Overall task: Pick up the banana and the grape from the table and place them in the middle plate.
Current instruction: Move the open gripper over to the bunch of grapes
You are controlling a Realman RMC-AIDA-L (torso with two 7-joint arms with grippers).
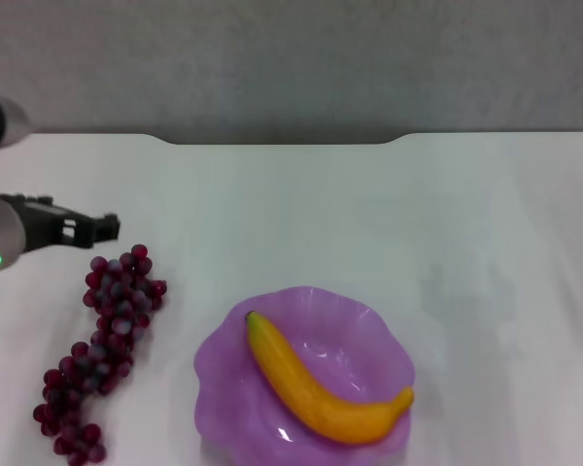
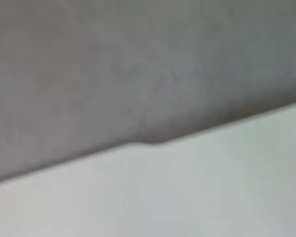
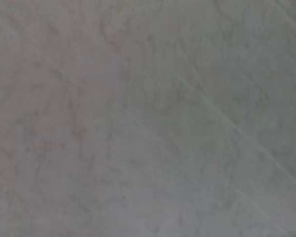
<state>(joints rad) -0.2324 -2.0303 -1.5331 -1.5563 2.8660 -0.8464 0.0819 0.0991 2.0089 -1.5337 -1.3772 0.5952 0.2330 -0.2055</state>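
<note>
Only the head view shows the banana (image 1: 321, 388) in the middle plate (image 1: 223, 364).

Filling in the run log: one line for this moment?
yellow banana: in purple scalloped plate | dark grape bunch: on white table | left gripper: above grapes | right: unseen

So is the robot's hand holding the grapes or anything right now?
No, nothing is held. The left gripper hovers just beyond the grape on the table, and the banana lies in the middle plate.

bare table (image 1: 369, 214) beyond the middle plate (image 1: 228, 364), the grape (image 1: 107, 330) unobstructed above
</note>
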